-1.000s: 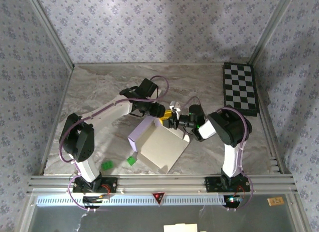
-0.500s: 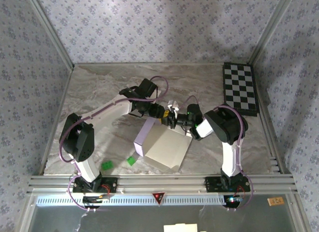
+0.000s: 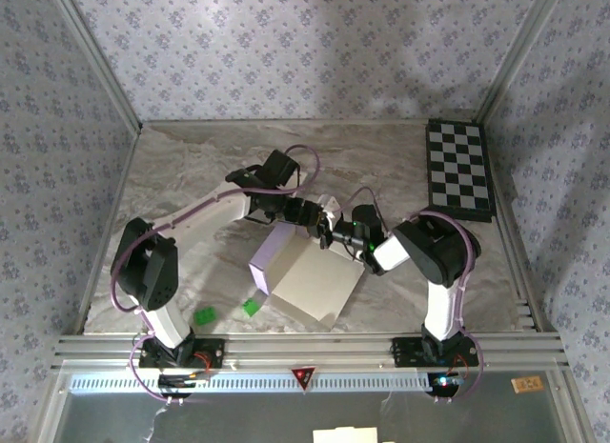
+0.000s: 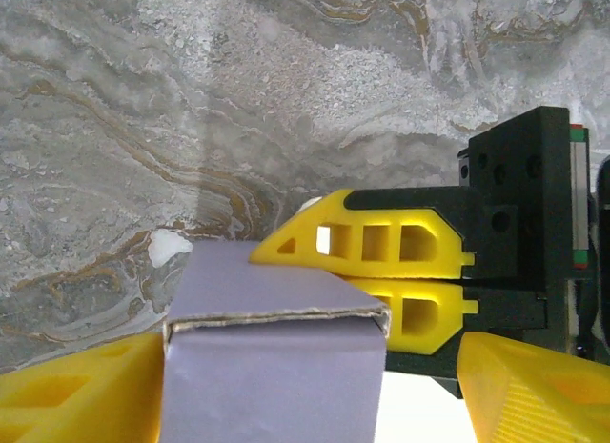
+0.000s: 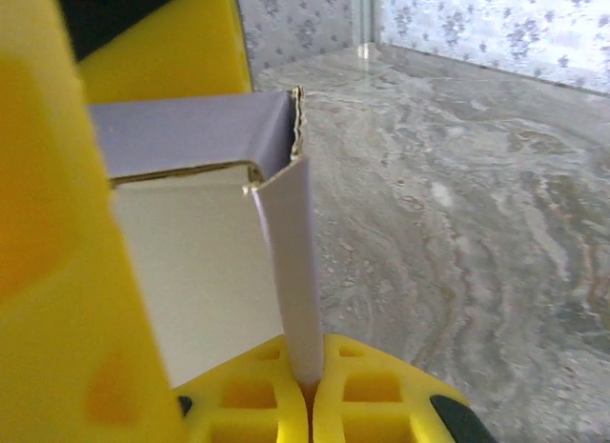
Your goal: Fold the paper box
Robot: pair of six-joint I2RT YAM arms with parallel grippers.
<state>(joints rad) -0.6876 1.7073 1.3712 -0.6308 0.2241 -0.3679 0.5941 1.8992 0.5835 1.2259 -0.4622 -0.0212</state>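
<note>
The paper box (image 3: 307, 279) is a pale-lilac shallow carton lying near the table's middle, with a raised wall on its left side. At the box's far corner, my right gripper (image 3: 334, 235) is shut on a thin upright flap (image 5: 295, 271), which is pinched between its yellow fingertips (image 5: 381, 395). My left gripper (image 3: 310, 214) comes in from the far left and stands open astride the folded wall (image 4: 276, 367). Its left finger (image 4: 76, 391) is against the wall and its right finger (image 4: 534, 386) stands apart from it. Just behind the wall are the right gripper's closed fingers (image 4: 391, 271).
Two small green bits (image 3: 204, 316) (image 3: 251, 307) lie on the marble table (image 3: 181, 176), left of the box. A black-and-white checkerboard (image 3: 459, 169) sits at the far right. Patterned walls close in the table on three sides.
Both grippers have stayed nearly in place. The box has turned slightly.
</note>
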